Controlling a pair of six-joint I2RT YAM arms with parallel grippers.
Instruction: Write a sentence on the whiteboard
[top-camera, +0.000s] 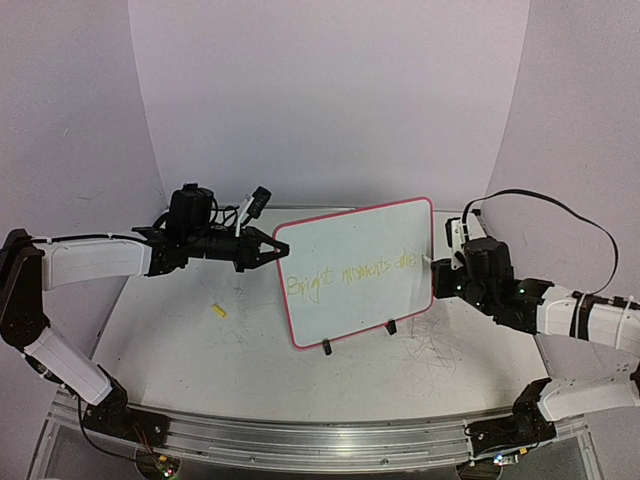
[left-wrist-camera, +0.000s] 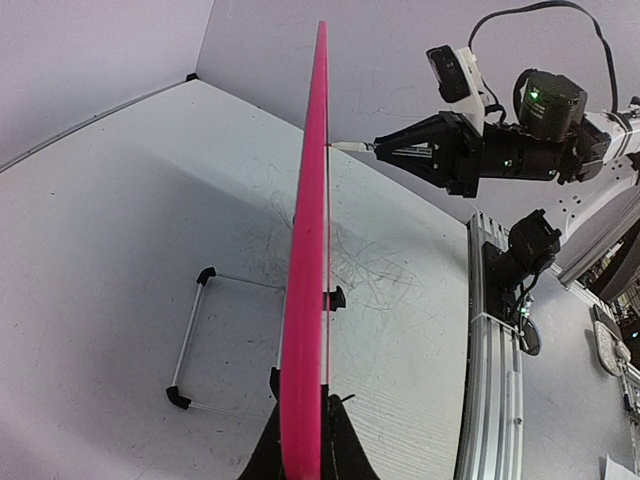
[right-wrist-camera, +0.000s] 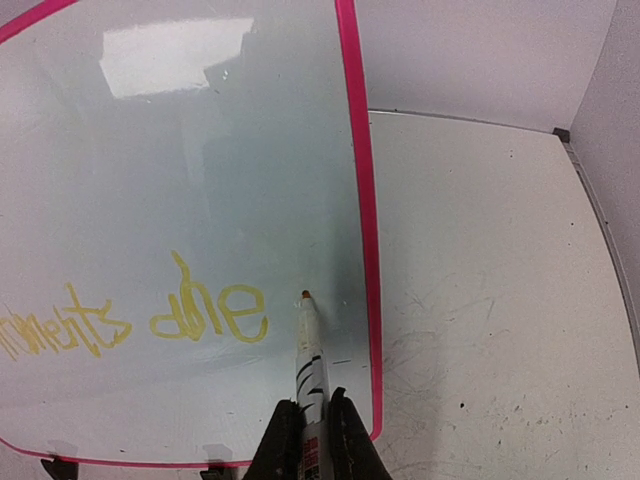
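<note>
Right gripper (top-camera: 441, 265) is clamped on a slim white marker pen with black bands (right-wrist-camera: 310, 358). The pen sticks straight out past the fingertips, and its orange-tipped nib sits at the board face, just right of the last yellow letter. Can't tell if the nib is actually in contact.

Left gripper (top-camera: 268, 250) is closed on the left edge of the flat white whiteboard with the pink-red rim (top-camera: 350, 238). In the left wrist view its two black fingers (left-wrist-camera: 345, 450) pinch the rim (left-wrist-camera: 305, 300) from both sides, and the board shows edge-on and upright.

The board is up between the two arms in mid-table, tilted so the right side sits higher. Small black clips (top-camera: 327, 346) run along its lower edge. A thin wire stand with black end caps (left-wrist-camera: 195, 340) shows behind the board. Can't tell whether it rests on the table.

The thin yellow handwritten sentence (top-camera: 350, 272) runs across the middle of the board, faint on the white. It reads "Bright moments", then a part word, roughly "ahe" (right-wrist-camera: 208, 312), ending near the right rim.

The grey-white scuffed table (top-camera: 180, 350) has a patch of grey scribble marks (top-camera: 440, 345) at near right, below the board's right corner. A small yellow piece (top-camera: 218, 310) lies on the table left of the board, well apart from it. Aluminium rail (top-camera: 300, 440) runs along the near edge and carries both arm bases.
</note>
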